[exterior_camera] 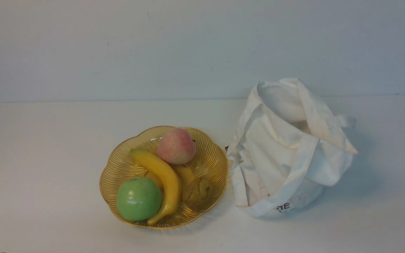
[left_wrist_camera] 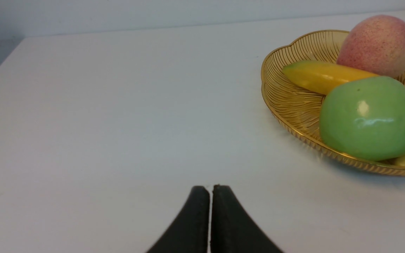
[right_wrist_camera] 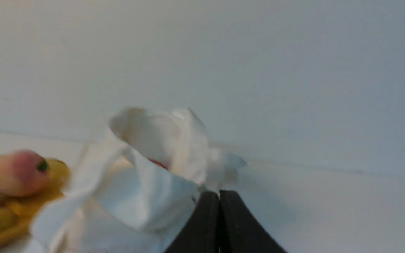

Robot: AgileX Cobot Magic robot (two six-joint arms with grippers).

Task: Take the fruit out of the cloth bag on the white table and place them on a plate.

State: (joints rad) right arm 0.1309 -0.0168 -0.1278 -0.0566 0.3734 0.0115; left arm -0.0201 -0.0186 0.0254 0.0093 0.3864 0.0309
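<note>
The pink speckled peach (exterior_camera: 176,146) lies at the back of the golden scalloped plate (exterior_camera: 118,168) on the white table (exterior_camera: 47,158); it also shows in the left wrist view (left_wrist_camera: 378,45) and the right wrist view (right_wrist_camera: 19,172). The white cloth bag (exterior_camera: 287,151) stands slumped, mouth open, right of the plate; its inside is mostly hidden, with a small red patch (right_wrist_camera: 158,163) in the mouth. My left gripper (left_wrist_camera: 211,188) is shut and empty over bare table, left of the plate (left_wrist_camera: 294,105). My right gripper (right_wrist_camera: 219,194) is shut and empty, close to the bag (right_wrist_camera: 142,186). Neither gripper shows in the front view.
On the plate also lie a green apple (exterior_camera: 138,198), a yellow banana (exterior_camera: 164,175) and a brownish rounded fruit (exterior_camera: 199,193). A pale wall stands behind the table's far edge. The table's left edge shows in the left wrist view.
</note>
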